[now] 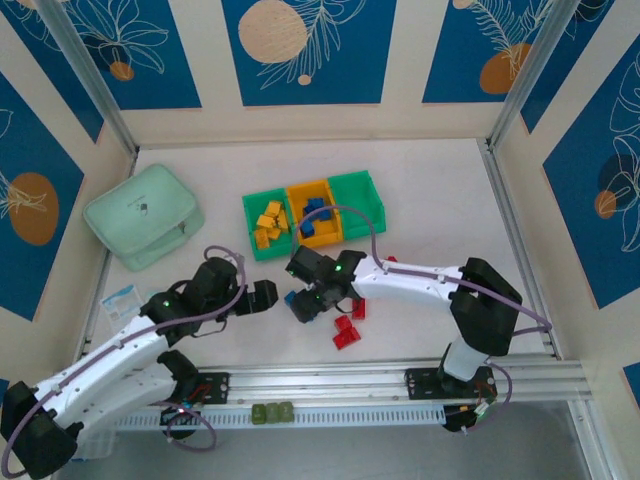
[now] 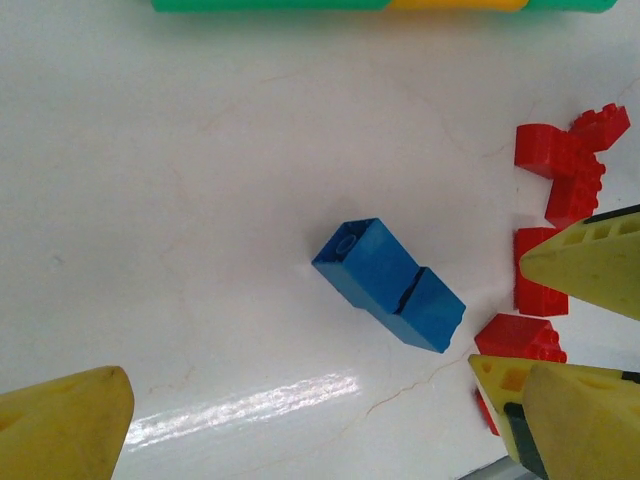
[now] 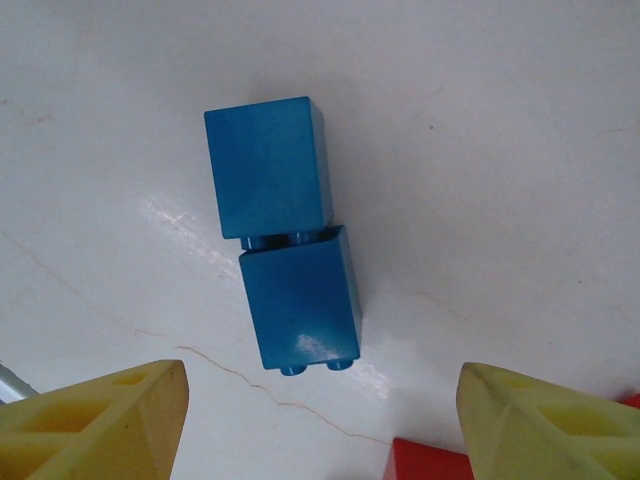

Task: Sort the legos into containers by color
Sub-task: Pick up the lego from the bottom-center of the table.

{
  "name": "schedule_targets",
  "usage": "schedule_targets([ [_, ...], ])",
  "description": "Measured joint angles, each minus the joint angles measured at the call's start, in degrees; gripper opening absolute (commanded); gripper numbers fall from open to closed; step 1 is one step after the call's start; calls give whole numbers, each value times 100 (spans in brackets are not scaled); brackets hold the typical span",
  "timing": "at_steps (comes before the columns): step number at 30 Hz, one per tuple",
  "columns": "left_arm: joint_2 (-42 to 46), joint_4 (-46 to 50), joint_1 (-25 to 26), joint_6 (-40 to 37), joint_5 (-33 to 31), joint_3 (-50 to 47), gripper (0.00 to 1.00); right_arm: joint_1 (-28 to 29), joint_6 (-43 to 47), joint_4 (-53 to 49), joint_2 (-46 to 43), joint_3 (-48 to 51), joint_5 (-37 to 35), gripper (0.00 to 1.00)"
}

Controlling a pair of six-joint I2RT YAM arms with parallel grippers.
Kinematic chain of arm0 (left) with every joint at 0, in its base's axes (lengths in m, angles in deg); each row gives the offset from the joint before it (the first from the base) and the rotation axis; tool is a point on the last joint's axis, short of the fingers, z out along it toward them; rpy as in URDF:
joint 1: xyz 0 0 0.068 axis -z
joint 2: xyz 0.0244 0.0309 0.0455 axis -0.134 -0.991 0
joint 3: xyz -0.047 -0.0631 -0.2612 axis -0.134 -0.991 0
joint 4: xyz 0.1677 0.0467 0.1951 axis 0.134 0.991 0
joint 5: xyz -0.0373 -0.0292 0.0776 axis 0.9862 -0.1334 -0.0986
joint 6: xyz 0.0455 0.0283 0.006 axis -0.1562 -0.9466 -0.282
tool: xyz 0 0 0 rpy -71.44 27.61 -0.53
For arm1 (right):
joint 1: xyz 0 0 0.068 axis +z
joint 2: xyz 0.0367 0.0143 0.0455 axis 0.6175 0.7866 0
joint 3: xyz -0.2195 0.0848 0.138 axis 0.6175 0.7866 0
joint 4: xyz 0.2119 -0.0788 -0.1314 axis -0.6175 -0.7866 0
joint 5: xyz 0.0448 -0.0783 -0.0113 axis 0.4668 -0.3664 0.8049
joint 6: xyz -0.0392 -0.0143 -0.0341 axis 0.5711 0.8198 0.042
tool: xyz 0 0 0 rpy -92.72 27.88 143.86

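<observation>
Left pincer (image 2: 325, 400): spread to its widest, holding nothing, over bare table (image 2: 150, 200). In the left wrist frame the blue pair (image 2: 390, 285) lies above the finger gap and a little right of centre. Its long axis slants from upper left to lower right, so it is not squared to these fingers.

Blue pair: two blue legos joined end to end, lying on their side on the table. In the top view it sits between the two pincers, lower centre of frame, below the bins.

Right pincer (image 3: 320, 400): fingers set wider than the pair, nothing between them. In the right wrist frame the pair lies just above the gap, near centre. Its long axis runs up-down, across the line joining the fingertips.

Judgement: the right arm is better lined up. A short approach and a close would take the pair across its narrow width. Risk: the joint may part if only one brick is caught.

Red bricks (image 2: 555, 160): loose on the table just right of the pair, close enough to be nudged.

Bins in the top view:
- Left bin (image 1: 248, 220), green: yellow bricks (image 1: 268, 222).
- Middle bin (image 1: 310, 185), orange: blue bricks (image 1: 315, 215).
- Right bin (image 1: 360, 200), green: nothing visible inside.

Judgement: the pair belongs in the middle bin.
</observation>
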Motion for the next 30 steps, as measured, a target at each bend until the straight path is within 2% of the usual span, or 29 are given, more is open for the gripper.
schedule_targets([
  [7,0,-39,90,205,-177,-101,99,61,-39,203,450,0,-9,71],
  [16,0,-37,98,245,-282,-105,99,61,17,339,837,-2,-9,58],
  [30,-2,-37,98,243,-328,-105,99,61,66,413,892,-2,-35,37],
])
